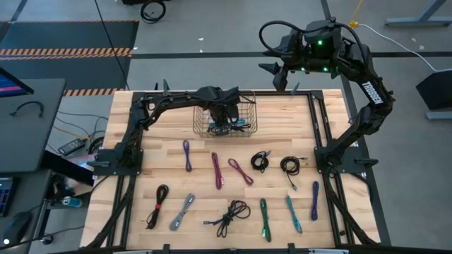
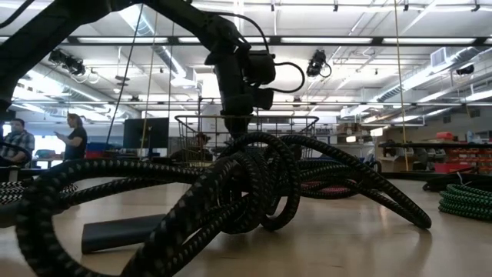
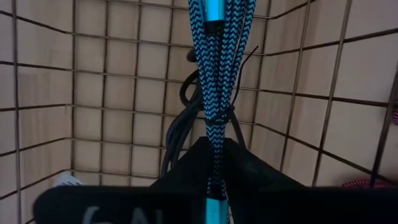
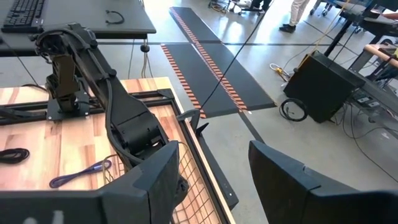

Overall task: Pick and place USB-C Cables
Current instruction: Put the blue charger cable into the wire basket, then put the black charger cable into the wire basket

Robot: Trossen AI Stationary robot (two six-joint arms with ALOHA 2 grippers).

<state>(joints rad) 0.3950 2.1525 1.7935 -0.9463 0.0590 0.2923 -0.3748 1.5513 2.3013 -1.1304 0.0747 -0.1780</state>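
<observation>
The left end effector (image 3: 214,186) hangs down inside the wire basket (image 1: 247,127) at the far middle of the counter (image 1: 141,183). Its fingers are clenched on a blue braided cable (image 3: 217,74), which is folded and bound at the waist by a thin tie. The bundle hangs close above the basket floor, where at least one dark cable (image 3: 180,124) already lies. I would say it is about to be dropped there.

The right end effector (image 4: 211,180) waits well off the far right corner of the counter, raised, its fingers spread with nothing between them.

These cables look light and limp. The braided jackets should give the pads some grip, while the metal plugs look slick. Each bundle would sag if taken by an end. The tied middle looks like the best place to take hold.

About a dozen bundles are left on the wood, well apart from each other. A purple cable (image 1: 187,155) and two magenta ones (image 1: 217,171) lie nearest the basket. The loose black coils (image 1: 233,215) look the likeliest to snag or trail. The basket's wire walls and the dark frames bolted down either side are what an arm must clear.
</observation>
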